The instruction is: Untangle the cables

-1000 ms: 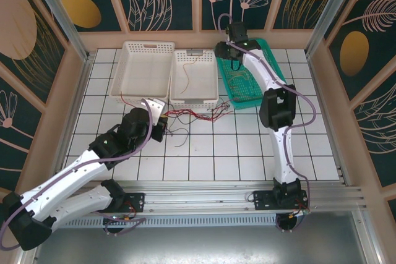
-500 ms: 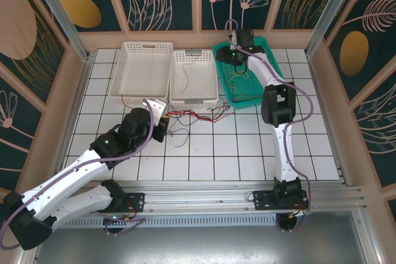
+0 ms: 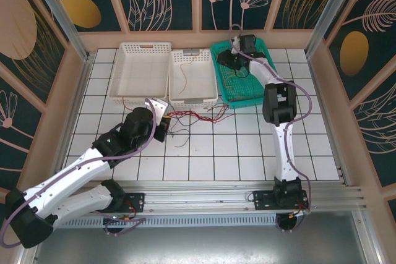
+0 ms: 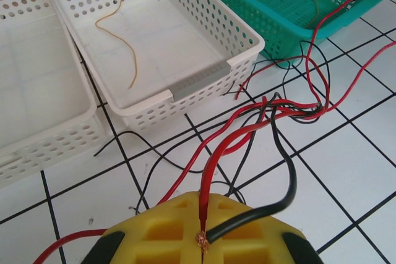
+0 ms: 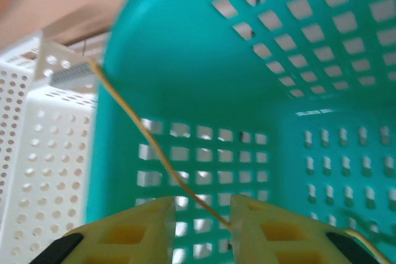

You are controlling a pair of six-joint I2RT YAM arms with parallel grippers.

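Here, yellow cable (image 4: 114,32) in middle basket (image 4: 154,107).

The teal basket (image 5: 204,72) is blurred; the yellow cable (image 5: 145,129) ends hidden between the jaws

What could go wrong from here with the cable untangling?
1. The left tool pinches a red cable and a black cable together; pulling may tighten the tangle ahead.
2. Red loops reach the teal basket rim; a tug might snag or drag it.
3. The right tool has jaws apart around the yellow wire; it could slip out.
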